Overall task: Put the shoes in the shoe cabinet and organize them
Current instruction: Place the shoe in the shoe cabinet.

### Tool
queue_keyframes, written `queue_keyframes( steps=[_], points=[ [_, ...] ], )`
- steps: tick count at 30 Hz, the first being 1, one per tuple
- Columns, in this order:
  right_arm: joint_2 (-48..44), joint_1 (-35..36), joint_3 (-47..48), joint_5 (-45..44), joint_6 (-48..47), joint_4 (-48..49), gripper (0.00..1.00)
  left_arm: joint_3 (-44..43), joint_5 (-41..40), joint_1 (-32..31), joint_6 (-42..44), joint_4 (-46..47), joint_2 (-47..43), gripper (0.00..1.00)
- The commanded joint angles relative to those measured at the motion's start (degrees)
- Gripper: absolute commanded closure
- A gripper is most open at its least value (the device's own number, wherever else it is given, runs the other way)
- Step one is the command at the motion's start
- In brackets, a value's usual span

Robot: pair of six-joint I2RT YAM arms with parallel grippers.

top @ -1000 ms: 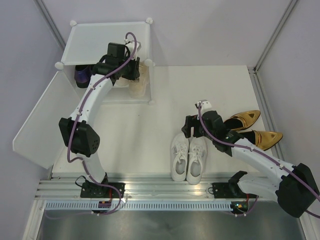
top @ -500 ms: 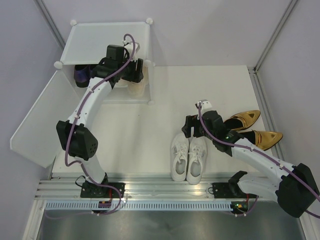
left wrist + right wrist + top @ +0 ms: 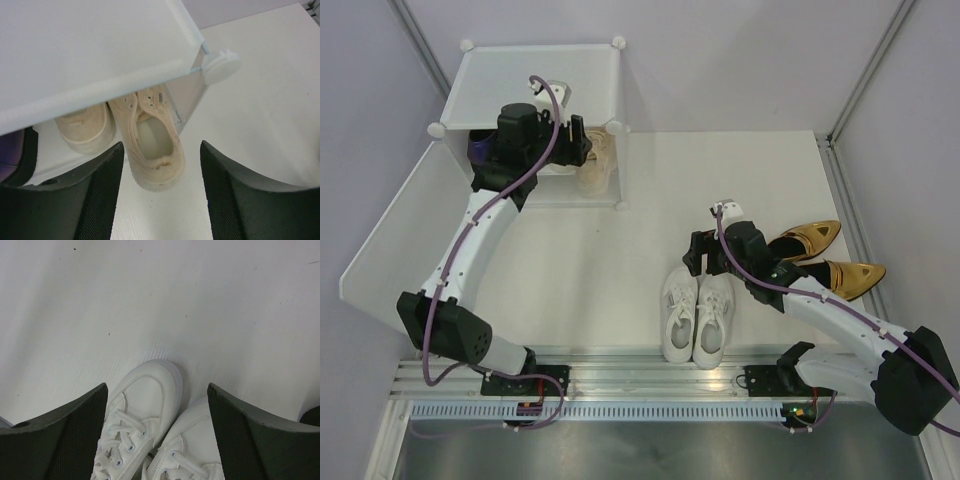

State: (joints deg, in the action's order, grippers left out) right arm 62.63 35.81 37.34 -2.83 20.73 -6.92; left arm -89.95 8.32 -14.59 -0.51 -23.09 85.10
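Left end effector (image 3: 161,150) open, empty, over beige sneaker (image 3: 152,150) whose heel protrudes from shoe cabinet (image 3: 90,45). Suggest pushing heel straight inward. Right end effector (image 3: 156,390) open, empty.

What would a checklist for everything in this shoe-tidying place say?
Surface: white table, no spills seen.
Job's things: shoe cabinet with its door swung open; beige sneakers inside on the right, one heel poking out the front; purple loafers inside on the left; white sneakers and gold heels out on the table.
Clutter: nothing seen.
Pincers: left pincer open above the beige sneakers; right pincer open above the white sneakers' toes.
Cables: purple cables run along both arms, no snag seen.
Surroundings: grey walls; metal rail at the near edge.
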Motion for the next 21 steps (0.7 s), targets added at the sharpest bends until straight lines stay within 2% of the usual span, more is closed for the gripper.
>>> queue_keyframes(
  steps=[1,3,6,7,10,12,16,21],
  points=[
    [-0.23,-0.13,1.42,0.9,-0.43,1.29,0.16,5.9,2.31,0.17,-3.52,2.7,-3.79,0.34],
    [-0.4,-0.13,1.42,1.25,-0.43,1.47,0.16,8.55,2.14,0.09,-4.84,2.79,-5.9,0.38],
    [-0.67,-0.13,1.24,1.51,-0.34,1.64,0.16,13.65,2.67,0.09,-6.69,2.79,-9.86,0.5],
    [-0.76,-0.13,1.24,1.51,-0.25,1.73,0.16,16.36,3.8,0.09,-7.22,2.79,-11.61,0.61],
    [-0.93,-0.04,0.98,1.86,-0.08,2.08,0.16,21.46,6.35,0.0,-8.89,3.32,-13.2,0.71],
    [-0.93,-0.13,1.07,2.39,-0.16,2.17,0.16,23.41,6.01,0.0,-9.77,3.66,-13.21,0.72],
    [-1.02,-0.13,0.89,2.65,-0.08,2.26,0.16,26.84,5.92,-0.09,-11.09,5.33,-11.72,0.81],
    [-1.11,-0.22,0.45,2.65,0.1,2.61,0.16,25.88,3.03,-0.09,-11.44,6.74,-7.42,0.86]
  ],
)
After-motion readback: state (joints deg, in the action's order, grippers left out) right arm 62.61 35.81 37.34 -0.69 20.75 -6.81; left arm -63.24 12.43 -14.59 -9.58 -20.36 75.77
